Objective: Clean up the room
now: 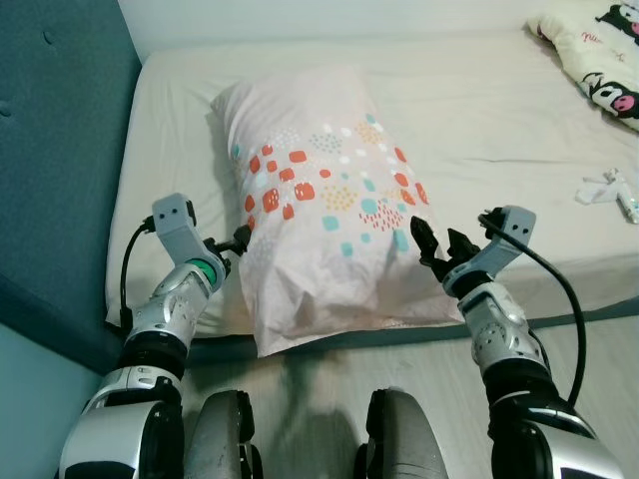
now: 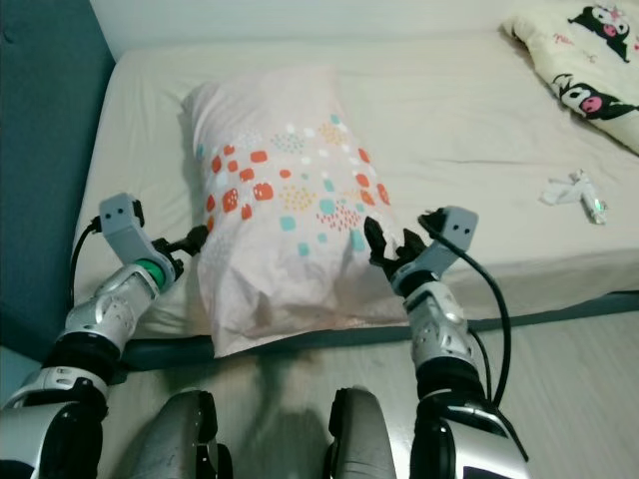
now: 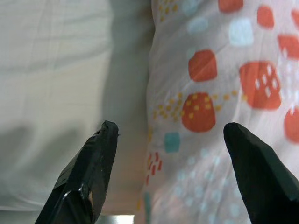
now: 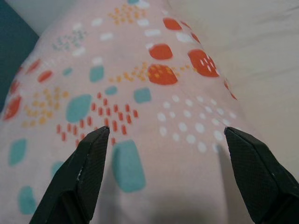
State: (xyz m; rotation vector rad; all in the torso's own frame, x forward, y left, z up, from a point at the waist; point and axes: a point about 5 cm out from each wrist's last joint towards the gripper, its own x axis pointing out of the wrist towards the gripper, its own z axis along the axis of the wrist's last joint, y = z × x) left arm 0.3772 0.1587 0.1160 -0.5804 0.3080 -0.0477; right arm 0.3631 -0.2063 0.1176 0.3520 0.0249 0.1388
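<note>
A: Bed (image 1: 499, 110) w/ cream sheet runs across the view, teal headboard (image 1: 60, 150) on robot's left, pale floor (image 1: 319, 369) at the near edge. What's on it?

B: Pink pillow (image 1: 319, 200) w/ red, teal & yellow spots, lying lengthwise, near end reaching the mattress edge. Cartoon-print blanket (image 1: 599, 50) far right corner, small white crumpled bit (image 1: 611, 192) near the right edge.

A: Grippers?

B: Left gripper (image 3: 170, 135) at pillow's left side, fingers apart. Right gripper (image 4: 168, 140) at pillow's right front corner, fingers apart too, over the fabric. Neither clamped on anything.
</note>
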